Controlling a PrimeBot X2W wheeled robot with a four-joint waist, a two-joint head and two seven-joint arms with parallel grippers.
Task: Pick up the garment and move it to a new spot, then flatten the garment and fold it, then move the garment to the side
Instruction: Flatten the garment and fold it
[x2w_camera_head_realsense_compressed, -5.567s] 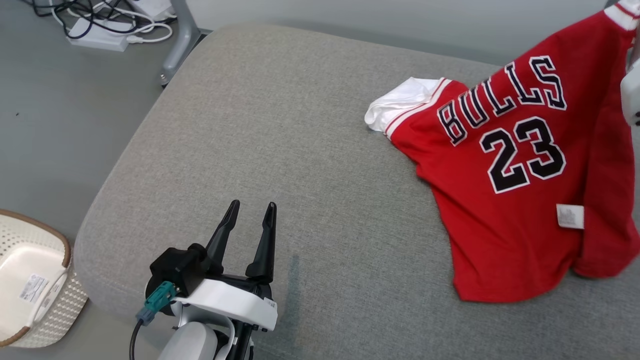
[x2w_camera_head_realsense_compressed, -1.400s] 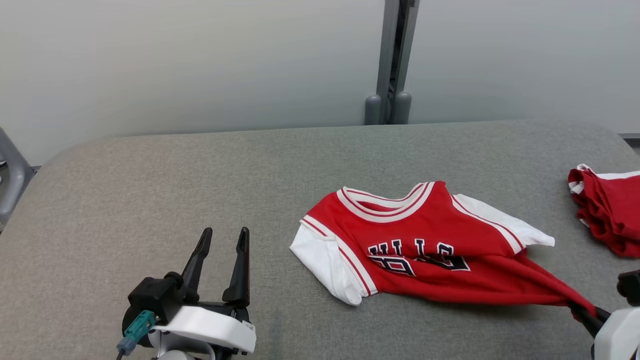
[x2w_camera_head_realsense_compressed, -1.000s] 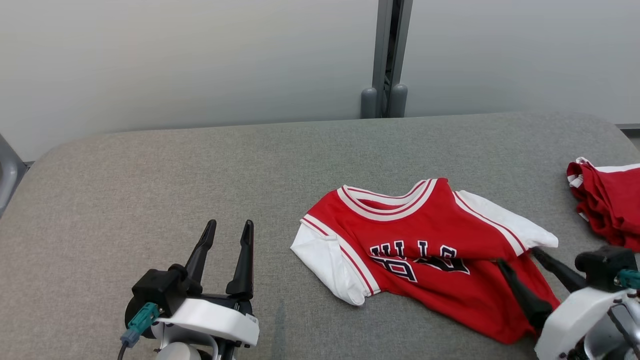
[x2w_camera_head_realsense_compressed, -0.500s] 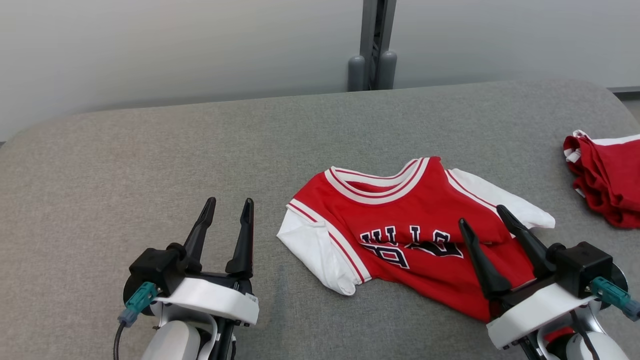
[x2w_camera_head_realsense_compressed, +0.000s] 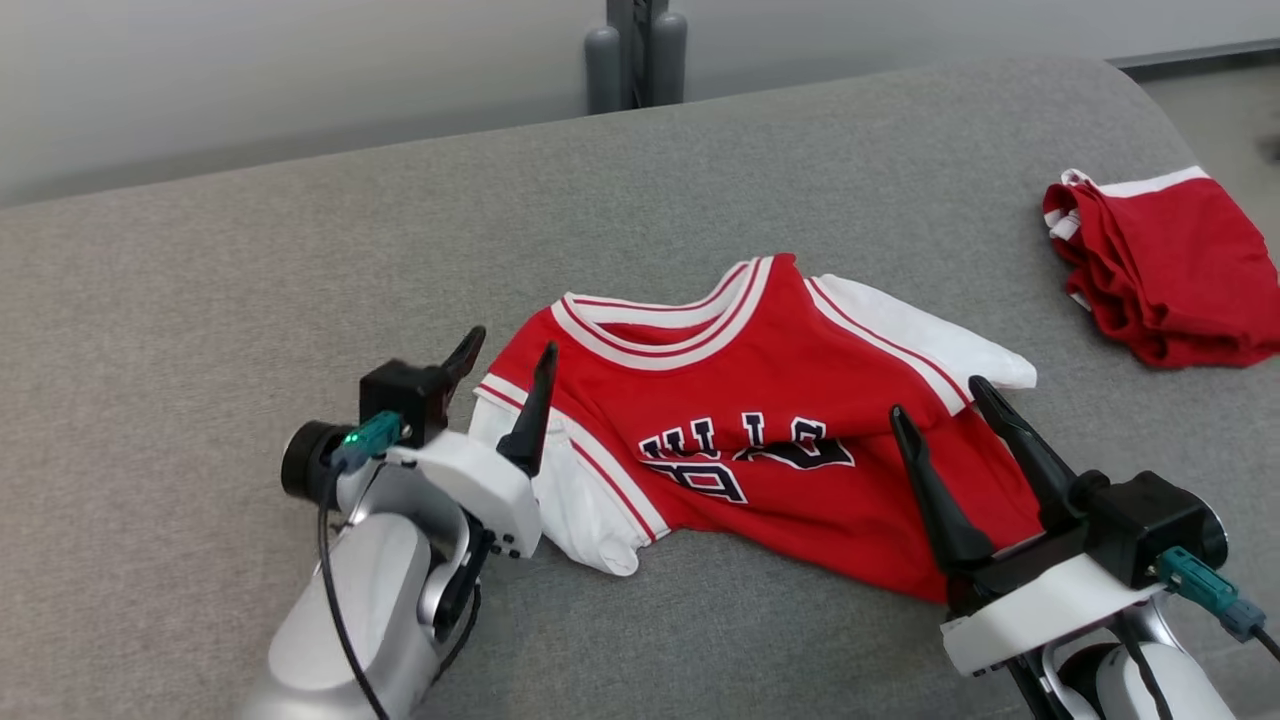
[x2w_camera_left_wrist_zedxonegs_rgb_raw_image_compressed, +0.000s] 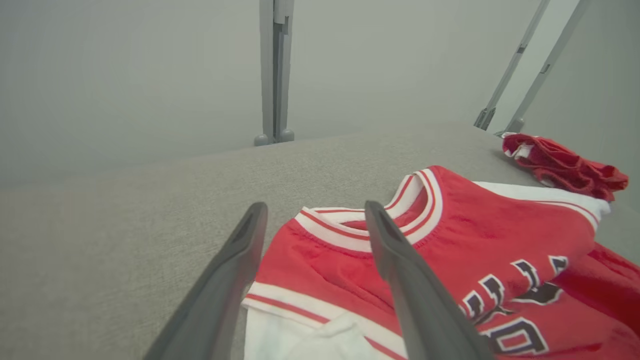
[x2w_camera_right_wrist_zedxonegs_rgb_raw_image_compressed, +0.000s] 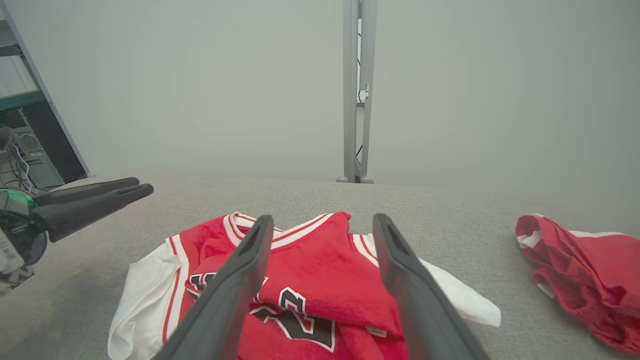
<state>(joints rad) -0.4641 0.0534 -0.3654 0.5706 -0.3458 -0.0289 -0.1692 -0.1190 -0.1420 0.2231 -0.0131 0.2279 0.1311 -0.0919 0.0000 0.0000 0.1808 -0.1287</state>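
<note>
The garment (x2w_camera_head_realsense_compressed: 760, 400), a red jersey with white sleeves and dark lettering, lies rumpled on the grey cushion (x2w_camera_head_realsense_compressed: 200, 260), its lower part folded over itself. My left gripper (x2w_camera_head_realsense_compressed: 510, 362) is open over the jersey's left shoulder and white sleeve, seen between its fingers in the left wrist view (x2w_camera_left_wrist_zedxonegs_rgb_raw_image_compressed: 315, 212) above the garment (x2w_camera_left_wrist_zedxonegs_rgb_raw_image_compressed: 450, 225). My right gripper (x2w_camera_head_realsense_compressed: 938, 396) is open above the jersey's lower right part, nothing between its fingers. The right wrist view shows that gripper (x2w_camera_right_wrist_zedxonegs_rgb_raw_image_compressed: 322, 220), the garment (x2w_camera_right_wrist_zedxonegs_rgb_raw_image_compressed: 310, 270) and the left gripper (x2w_camera_right_wrist_zedxonegs_rgb_raw_image_compressed: 137, 186) at the left.
A second red garment (x2w_camera_head_realsense_compressed: 1160, 265) lies bunched at the cushion's right end, also the red bundle (x2w_camera_right_wrist_zedxonegs_rgb_raw_image_compressed: 585, 275). A grey post (x2w_camera_head_realsense_compressed: 635, 50) stands behind the cushion against the pale wall. The cushion's right edge drops off near the bundle.
The head camera has tilted down and turned. My left gripper has swung right and forward to the jersey's left shoulder. My right gripper stays open over the hem it let go.
</note>
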